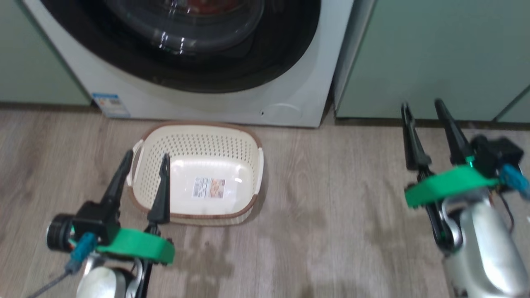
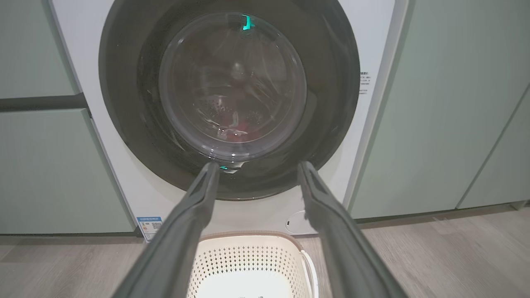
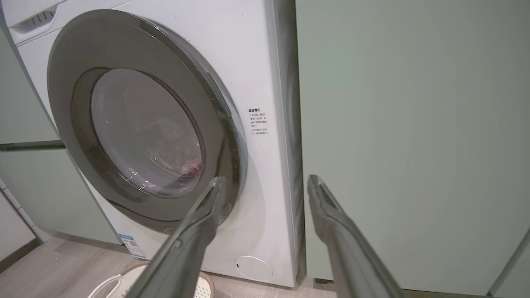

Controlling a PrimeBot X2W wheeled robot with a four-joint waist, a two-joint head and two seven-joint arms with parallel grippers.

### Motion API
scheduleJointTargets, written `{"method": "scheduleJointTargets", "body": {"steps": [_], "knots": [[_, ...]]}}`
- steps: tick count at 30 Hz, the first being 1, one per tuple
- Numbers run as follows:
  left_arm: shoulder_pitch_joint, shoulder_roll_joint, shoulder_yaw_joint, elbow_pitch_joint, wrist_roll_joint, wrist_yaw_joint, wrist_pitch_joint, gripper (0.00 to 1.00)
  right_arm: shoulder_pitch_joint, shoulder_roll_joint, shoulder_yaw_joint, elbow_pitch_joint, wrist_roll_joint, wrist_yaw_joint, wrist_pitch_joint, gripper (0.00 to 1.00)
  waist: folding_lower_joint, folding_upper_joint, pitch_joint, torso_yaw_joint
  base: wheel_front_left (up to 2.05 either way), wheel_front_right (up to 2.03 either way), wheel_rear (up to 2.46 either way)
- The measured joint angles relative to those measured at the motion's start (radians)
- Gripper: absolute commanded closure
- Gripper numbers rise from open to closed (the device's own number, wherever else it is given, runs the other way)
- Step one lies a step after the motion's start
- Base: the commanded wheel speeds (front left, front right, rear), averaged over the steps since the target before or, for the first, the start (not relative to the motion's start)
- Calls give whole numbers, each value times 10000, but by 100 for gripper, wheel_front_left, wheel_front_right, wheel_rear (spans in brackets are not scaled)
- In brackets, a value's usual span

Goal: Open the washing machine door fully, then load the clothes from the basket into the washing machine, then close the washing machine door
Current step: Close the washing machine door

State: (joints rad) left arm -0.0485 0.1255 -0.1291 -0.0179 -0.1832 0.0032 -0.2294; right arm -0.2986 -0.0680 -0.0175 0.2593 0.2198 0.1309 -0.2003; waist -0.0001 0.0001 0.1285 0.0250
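Plainly, door shut

We see the washing machine door [image 2: 230, 99] closed, red clothes [image 2: 244, 131] behind its glass. The basket [image 1: 198, 145] sits on the floor [image 1: 331, 198] just before the washing machine [image 1: 290, 95]. Our left gripper [image 1: 147, 155] and right gripper [image 1: 421, 103] hang with jaws apart.

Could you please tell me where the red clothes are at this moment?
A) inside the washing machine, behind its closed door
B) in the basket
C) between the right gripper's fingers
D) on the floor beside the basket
A: the red of the clothes shows through the glass of the shut washing machine door, and the basket holds just its label sticker.
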Motion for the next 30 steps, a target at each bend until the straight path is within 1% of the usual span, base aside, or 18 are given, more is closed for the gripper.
{"method": "scheduleJointTargets", "body": {"steps": [6,8,12,23,30], "knots": [[598,50,-48,19,0,13,96,0,1791,113,-290,-1407,-84,0,569,0,0,0,-522,-344,0,0,0],[752,50,-73,15,0,17,96,0,2324,153,-460,-1812,2,0,614,0,0,0,-683,-422,0,0,0],[1104,52,-81,-6,0,198,169,0,3110,167,-623,-2485,104,0,884,0,0,0,-951,-529,0,0,0],[1677,125,-13,-184,-13,445,255,0,4224,219,-882,-3824,40,0,1476,0,0,0,-1325,-605,0,0,0],[1740,194,-2,-286,-15,529,259,0,4346,234,-913,-4128,40,0,1632,0,0,0,-1295,-641,0,0,0]]}}
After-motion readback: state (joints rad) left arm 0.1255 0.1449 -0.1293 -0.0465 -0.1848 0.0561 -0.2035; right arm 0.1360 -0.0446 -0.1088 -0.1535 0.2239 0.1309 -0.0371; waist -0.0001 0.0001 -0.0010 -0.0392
